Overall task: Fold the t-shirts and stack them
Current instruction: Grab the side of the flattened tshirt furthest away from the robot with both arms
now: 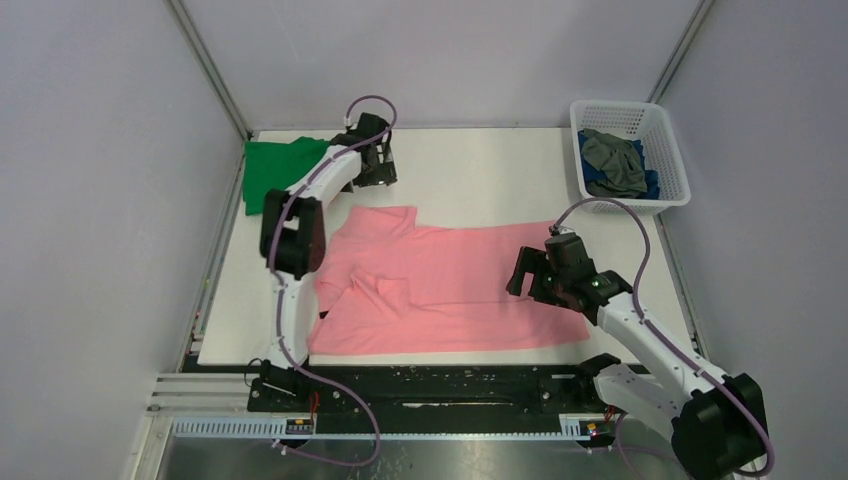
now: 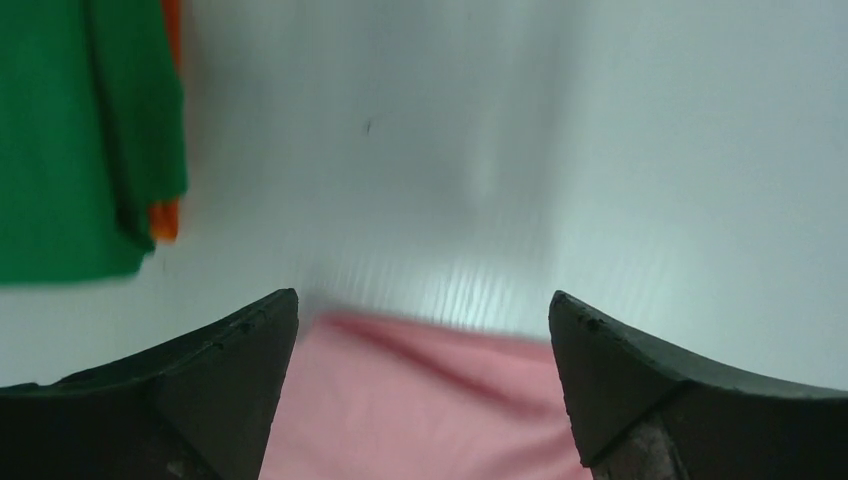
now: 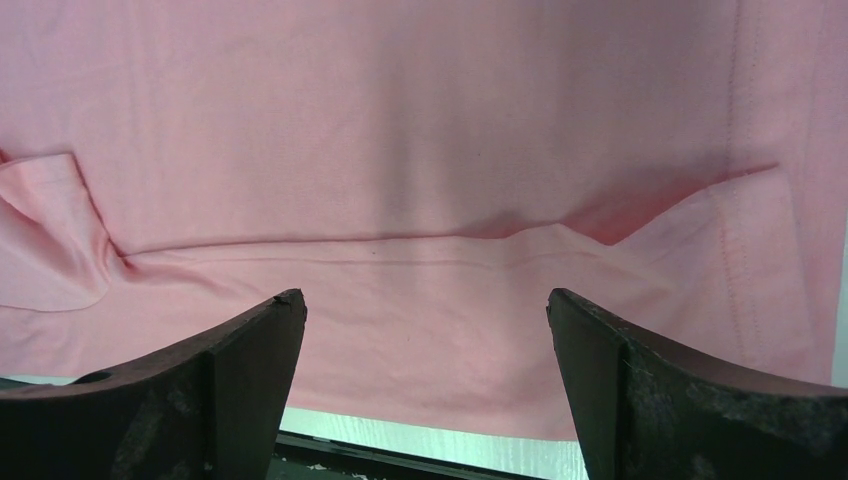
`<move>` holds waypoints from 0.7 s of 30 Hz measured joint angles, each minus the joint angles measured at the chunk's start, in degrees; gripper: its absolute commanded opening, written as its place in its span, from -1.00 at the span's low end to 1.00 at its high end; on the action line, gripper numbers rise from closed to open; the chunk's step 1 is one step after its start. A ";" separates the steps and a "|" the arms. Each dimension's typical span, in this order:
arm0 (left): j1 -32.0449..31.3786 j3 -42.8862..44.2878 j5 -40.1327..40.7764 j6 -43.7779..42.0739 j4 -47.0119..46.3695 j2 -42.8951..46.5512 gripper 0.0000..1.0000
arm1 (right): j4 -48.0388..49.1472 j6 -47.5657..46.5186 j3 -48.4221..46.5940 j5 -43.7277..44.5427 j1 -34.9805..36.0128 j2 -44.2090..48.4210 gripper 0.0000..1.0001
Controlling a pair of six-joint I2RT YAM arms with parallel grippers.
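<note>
Across the middle of the table (image 1: 480, 170) the pink t-shirt (image 1: 450, 290) lies spread out, the right pincer (image 3: 425, 294) gaping empty over its right end, the left pincer (image 2: 423, 296) likewise agape, empty, beyond its far edge.

one t-shirt (image 1: 450, 290) lies spread over the near middle of the table (image 1: 480, 165), folded t-shirts (image 1: 270, 170) sit stacked at its far left corner, left gripper (image 1: 378, 172) just right of them, right gripper (image 1: 522, 272) over the spread shirt's right part, basket (image 1: 668, 150) holding more t-shirts (image 1: 612, 162) at far right.
</note>
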State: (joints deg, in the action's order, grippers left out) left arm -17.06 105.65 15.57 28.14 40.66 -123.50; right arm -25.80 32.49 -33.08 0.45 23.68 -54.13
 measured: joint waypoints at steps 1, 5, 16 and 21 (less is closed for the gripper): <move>0.24 4.63 0.31 -1.03 1.42 -4.28 0.85 | 0.02 -0.35 -0.13 -0.04 0.00 -0.72 0.99; 1.57 13.99 0.72 -3.87 5.64 -14.58 0.77 | 0.44 -1.77 -1.07 -0.07 -0.07 -3.74 0.99; 3.28 12.02 -4.76 -7.19 7.72 -13.66 0.40 | 1.49 -3.04 -2.95 -2.08 -0.28 -8.87 0.99; 3.06 4.81 -7.80 -8.24 8.79 -9.22 0.22 | 1.77 -3.15 -3.30 -2.75 -0.50 -8.87 0.99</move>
State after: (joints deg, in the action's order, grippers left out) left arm -14.00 110.45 7.77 19.90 49.45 -132.73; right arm -24.03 29.34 -36.38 -2.31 23.18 -63.00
